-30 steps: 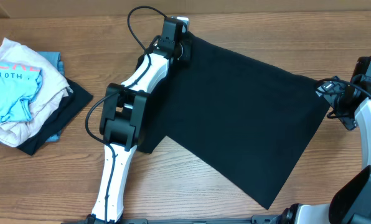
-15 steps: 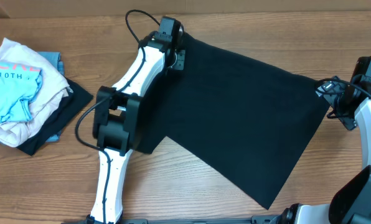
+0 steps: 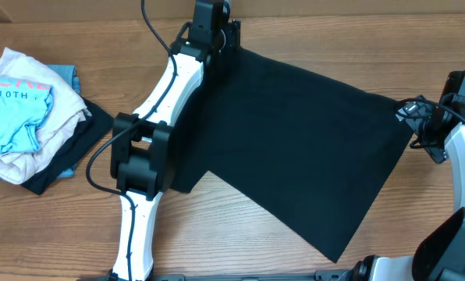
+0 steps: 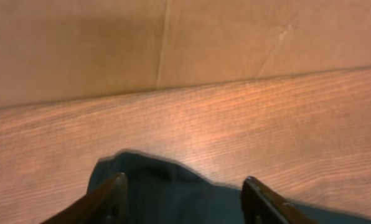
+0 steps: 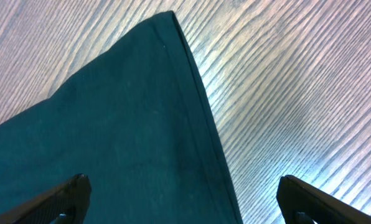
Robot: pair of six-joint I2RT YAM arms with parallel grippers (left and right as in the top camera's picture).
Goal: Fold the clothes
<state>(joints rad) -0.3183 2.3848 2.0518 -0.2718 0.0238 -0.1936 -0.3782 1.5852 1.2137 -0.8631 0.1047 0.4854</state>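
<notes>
Left arm has moved toward the far edge of the bench (image 3: 217, 234) over the last second. The left gripper (image 3: 219, 30), clamped at the start of that second, now has its fingers apart and holds nothing. The right arm and the black shirt (image 3: 295, 140) have not shifted.

Black shirt: spread flat across the middle of the bench, set at a slant, with its far-left corner just below the left gripper. The left wrist view shows that corner (image 4: 148, 180) lying slightly rumpled on the wood, seen between the parted fingers (image 4: 114, 196). A brown board (image 4: 173, 43) stands behind the bench edge.

Right gripper (image 3: 417, 119): at the shirt's right corner, released, jaws wide. The right wrist view shows it (image 5: 182, 183) above that corner (image 5: 142, 112), which lies flat with a neat hem. Contact cannot be confirmed.

Left end of the bench: a pile well apart from the black shirt, with a blue shirt (image 3: 14, 109) on a cream garment (image 3: 30, 160) and dark cloth (image 3: 80, 152) underneath.
</notes>
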